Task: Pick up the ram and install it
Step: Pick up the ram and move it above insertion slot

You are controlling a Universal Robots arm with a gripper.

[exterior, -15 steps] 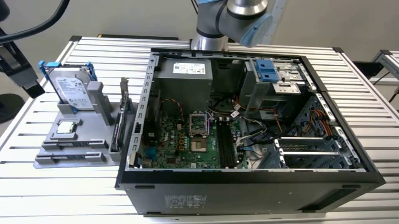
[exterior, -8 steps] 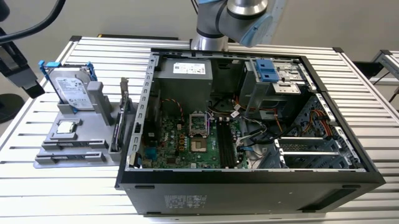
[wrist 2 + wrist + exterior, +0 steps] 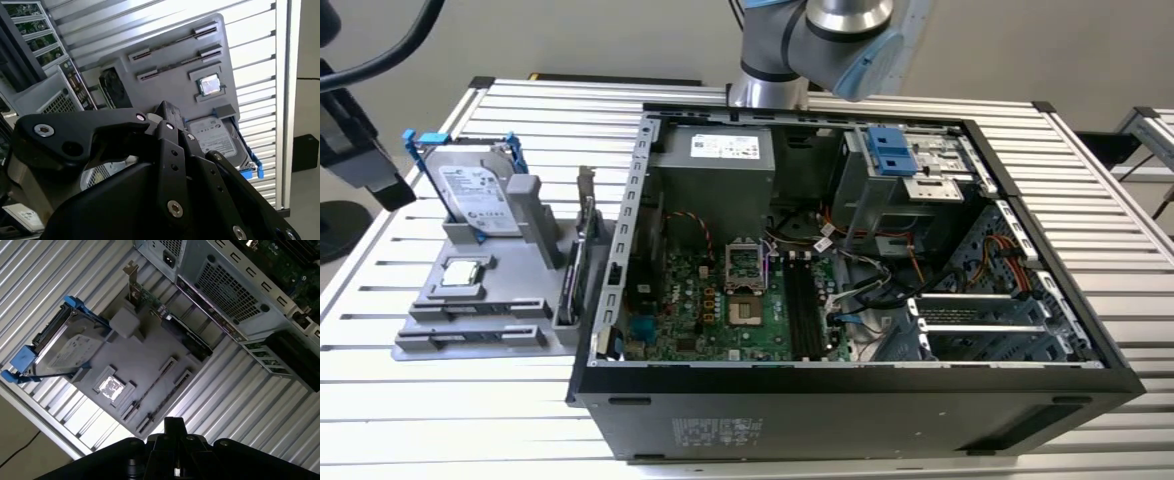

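Observation:
The ram (image 3: 150, 388) is a thin dark stick lying between two small end holders on the grey fixture tray (image 3: 145, 360). In the second wrist view the ram (image 3: 172, 42) sits near the tray's (image 3: 165, 70) far edge. My gripper (image 3: 175, 427) hovers high above the tray, well apart from the ram. Its black linkages meet at the fingertips, so my gripper (image 3: 165, 111) looks shut with nothing in it. The long black memory slots (image 3: 801, 310) lie on the motherboard inside the open computer case (image 3: 854, 400).
The tray (image 3: 494, 330) stands on the slatted table on the exterior view's left, beside the case. It also carries a hard drive with blue rails (image 3: 474, 195), a processor chip (image 3: 464, 270) and an upright expansion card (image 3: 584, 240). Cables and a drive cage crowd the case interior.

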